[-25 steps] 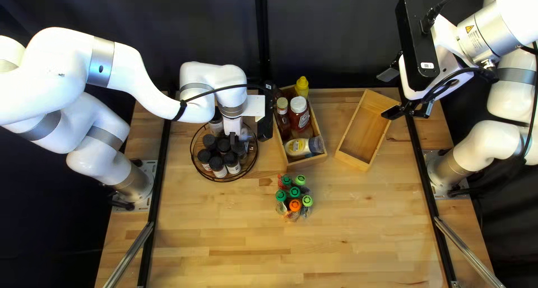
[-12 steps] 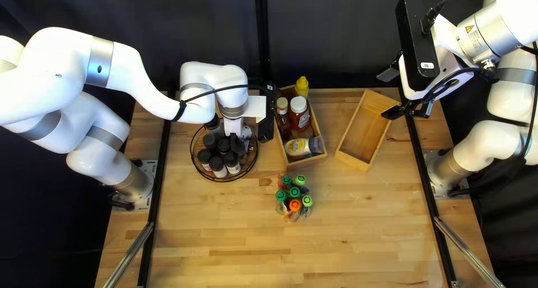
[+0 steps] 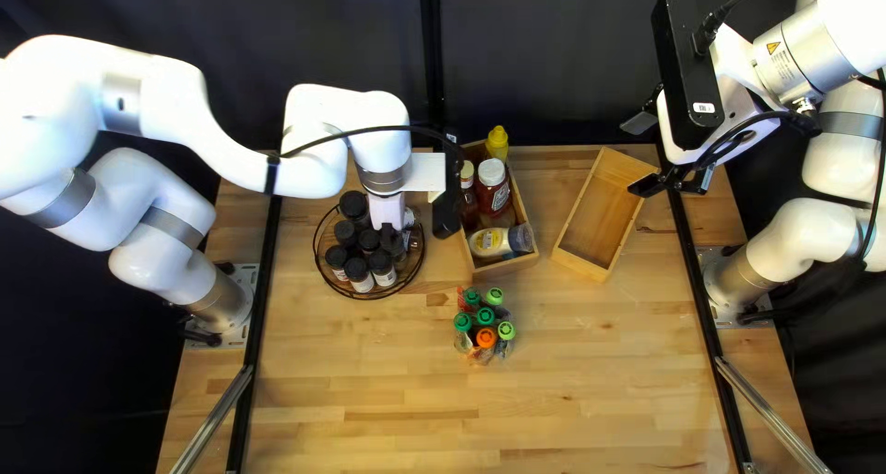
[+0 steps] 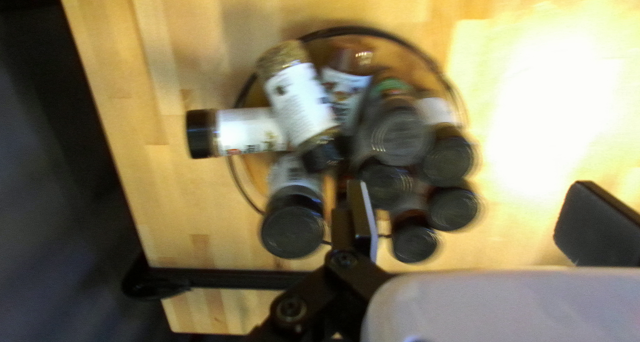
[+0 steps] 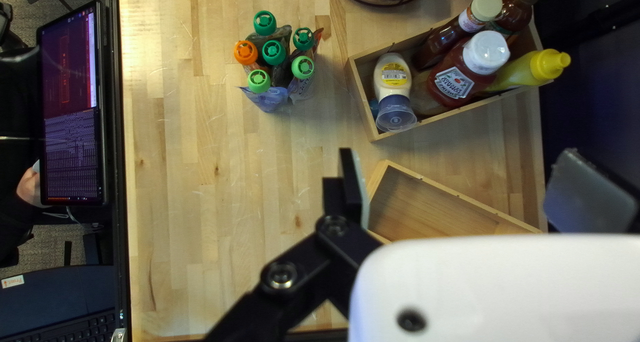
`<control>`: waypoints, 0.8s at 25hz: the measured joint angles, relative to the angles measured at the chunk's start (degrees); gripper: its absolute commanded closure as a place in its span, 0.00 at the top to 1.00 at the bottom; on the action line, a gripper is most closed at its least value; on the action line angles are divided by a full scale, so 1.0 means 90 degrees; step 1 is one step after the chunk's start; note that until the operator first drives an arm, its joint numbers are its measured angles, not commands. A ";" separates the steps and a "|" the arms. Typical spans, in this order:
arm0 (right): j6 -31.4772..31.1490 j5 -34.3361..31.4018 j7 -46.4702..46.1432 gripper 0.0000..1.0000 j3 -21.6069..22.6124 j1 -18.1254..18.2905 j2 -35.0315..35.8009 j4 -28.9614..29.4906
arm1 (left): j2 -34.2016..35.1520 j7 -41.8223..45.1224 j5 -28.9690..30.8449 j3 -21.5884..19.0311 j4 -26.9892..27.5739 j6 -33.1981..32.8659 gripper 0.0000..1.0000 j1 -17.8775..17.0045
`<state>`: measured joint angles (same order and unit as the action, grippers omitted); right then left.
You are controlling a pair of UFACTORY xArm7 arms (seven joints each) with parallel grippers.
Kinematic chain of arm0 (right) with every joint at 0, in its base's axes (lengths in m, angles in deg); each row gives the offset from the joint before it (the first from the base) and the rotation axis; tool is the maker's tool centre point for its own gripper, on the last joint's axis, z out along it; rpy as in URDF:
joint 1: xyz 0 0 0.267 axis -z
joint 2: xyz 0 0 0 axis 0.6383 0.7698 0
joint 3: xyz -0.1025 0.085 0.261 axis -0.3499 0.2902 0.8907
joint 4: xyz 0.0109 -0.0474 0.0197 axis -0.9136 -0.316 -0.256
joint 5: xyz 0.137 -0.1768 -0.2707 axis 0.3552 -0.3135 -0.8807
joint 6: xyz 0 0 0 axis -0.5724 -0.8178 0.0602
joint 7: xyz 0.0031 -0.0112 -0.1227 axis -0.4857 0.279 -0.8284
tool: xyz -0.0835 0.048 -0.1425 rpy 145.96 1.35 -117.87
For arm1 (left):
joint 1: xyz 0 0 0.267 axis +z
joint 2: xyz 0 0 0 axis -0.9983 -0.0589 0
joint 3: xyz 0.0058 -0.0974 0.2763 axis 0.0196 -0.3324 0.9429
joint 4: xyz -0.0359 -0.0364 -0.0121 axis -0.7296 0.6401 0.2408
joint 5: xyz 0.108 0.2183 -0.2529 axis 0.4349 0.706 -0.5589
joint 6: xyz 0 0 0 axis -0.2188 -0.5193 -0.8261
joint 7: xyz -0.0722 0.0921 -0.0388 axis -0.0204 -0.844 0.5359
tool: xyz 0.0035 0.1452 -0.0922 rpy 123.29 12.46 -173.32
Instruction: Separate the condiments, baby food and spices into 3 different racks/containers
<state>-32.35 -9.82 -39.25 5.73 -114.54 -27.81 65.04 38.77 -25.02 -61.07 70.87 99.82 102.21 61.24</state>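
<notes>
My left gripper (image 3: 388,234) hangs above the round wire rack (image 3: 344,290), which holds several dark-capped spice jars (image 3: 358,269). In the left wrist view, the left gripper (image 4: 477,215) is open with nothing held; two white-labelled jars (image 4: 298,102) lie on their sides in the rack, one jutting over its rim. At the right of the top left view, my right gripper (image 3: 640,156) is raised; in the right wrist view, this gripper (image 5: 470,190) is open and holds nothing. Baby food pouches (image 3: 485,318) stand grouped on the table. Condiment bottles (image 3: 494,186) fill a wooden box (image 3: 503,266).
A second wooden box (image 3: 595,220), with nothing in it, lies right of the condiment box and beneath the right gripper's side. Beyond the table's near edge, a person's hand (image 5: 29,185) shows beside a screen (image 5: 72,109).
My left arm has lifted and shifted slightly, uncovering more of the jar caps at the rack's back. The right arm, pouches and boxes have stayed put.
</notes>
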 measured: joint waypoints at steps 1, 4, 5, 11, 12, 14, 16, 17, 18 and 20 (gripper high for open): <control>0.0000 0.0000 0.0000 1.00 0.0000 0.0000 0.0000 0.0000 | 0.0125 0.0037 -0.0056 -0.0064 0.0099 0.0132 1.00 -0.0035; 0.0000 0.0000 0.0000 1.00 0.0000 0.0000 0.0000 0.0000 | 0.0635 0.0162 -0.0126 -0.0271 0.0295 0.0507 1.00 -0.0080; 0.0000 0.0000 0.0000 1.00 0.0000 0.0000 0.0000 0.0000 | 0.0878 0.0211 -0.0118 -0.0354 0.0325 0.0630 1.00 -0.0070; 0.0000 0.0000 0.0000 1.00 0.0000 0.0000 0.0000 0.0000 | 0.2491 0.0594 0.0188 -0.0832 0.0168 0.1137 1.00 0.0320; 0.0000 0.0000 0.0000 1.00 0.0000 0.0000 0.0000 0.0000 | 0.2779 0.0667 0.0271 -0.0931 0.0124 0.1216 1.00 0.0426; 0.0000 0.0000 0.0000 1.00 0.0000 0.0000 0.0000 0.0000 | 0.3229 0.0771 0.0417 -0.1103 0.0084 0.1342 1.00 0.0604; 0.0000 0.0000 0.0000 1.00 0.0000 0.0000 0.0000 0.0000 | 0.3591 0.0842 0.0553 -0.1254 0.0121 0.1458 1.00 0.0765; 0.0000 0.0000 0.0000 1.00 0.0000 0.0000 0.0000 0.0000 | 0.3721 0.0865 0.0609 -0.1310 0.0169 0.1506 1.00 0.0830; 0.0000 0.0000 0.0000 1.00 0.0000 0.0000 0.0000 0.0000 | 0.3854 0.0888 0.0673 -0.1377 0.0256 0.1556 1.00 0.0902; 0.0000 0.0000 0.0000 1.00 0.0000 0.0000 0.0000 0.0000 | 0.3998 0.0907 0.0759 -0.1469 0.0459 0.1607 1.00 0.0984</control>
<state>-32.35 -9.82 -39.25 5.73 -114.54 -27.81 65.04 74.75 -16.86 -54.23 57.65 103.95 116.66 70.10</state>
